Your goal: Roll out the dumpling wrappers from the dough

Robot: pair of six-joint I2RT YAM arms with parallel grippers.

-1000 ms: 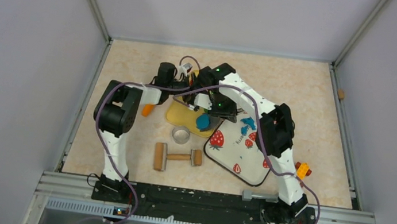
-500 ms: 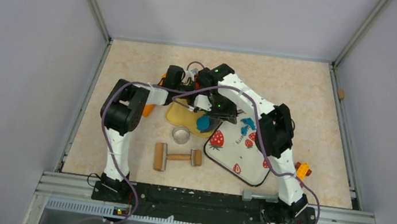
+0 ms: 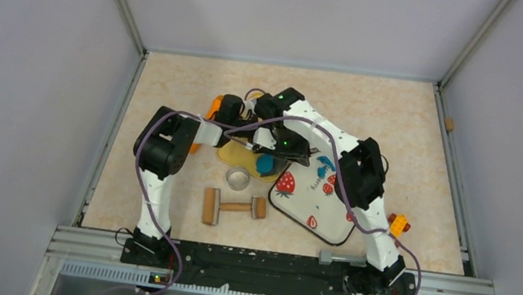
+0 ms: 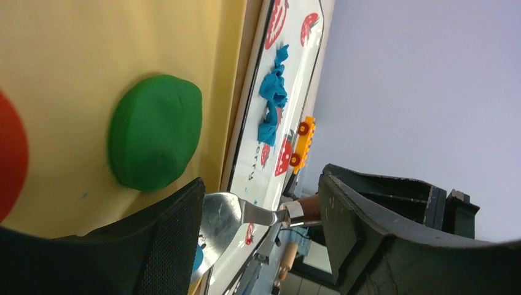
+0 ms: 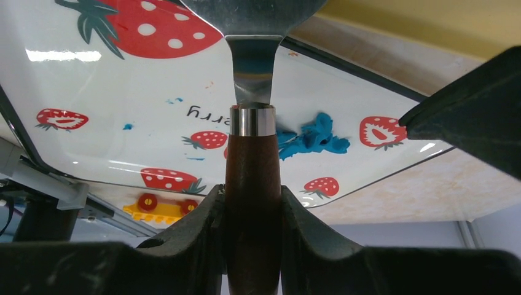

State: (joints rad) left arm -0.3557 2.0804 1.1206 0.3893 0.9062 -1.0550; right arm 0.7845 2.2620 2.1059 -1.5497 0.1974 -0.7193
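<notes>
Our right tool (image 5: 253,212) clamps the spatula (image 5: 252,161), its blade by one blue dumpling wrapper (image 3: 265,163) at the edge of the yellow board (image 4: 92,55). Our left tool (image 4: 261,184) gapes empty. Ragged dough (image 5: 313,140) lies unrolled on the strawberry mat (image 5: 110,110), so we judge work remains.

The left gripper (image 4: 261,181) and right gripper (image 5: 252,200) crowded the board (image 3: 230,152). The cutter (image 3: 237,178) and roller (image 3: 235,207) stood on its near side; bare table (image 3: 371,105) lay beyond.

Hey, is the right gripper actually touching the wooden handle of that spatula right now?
Touching. The right wrist view shows the right gripper with its fingers pressed against both sides of the spatula handle, with no gap.
</notes>
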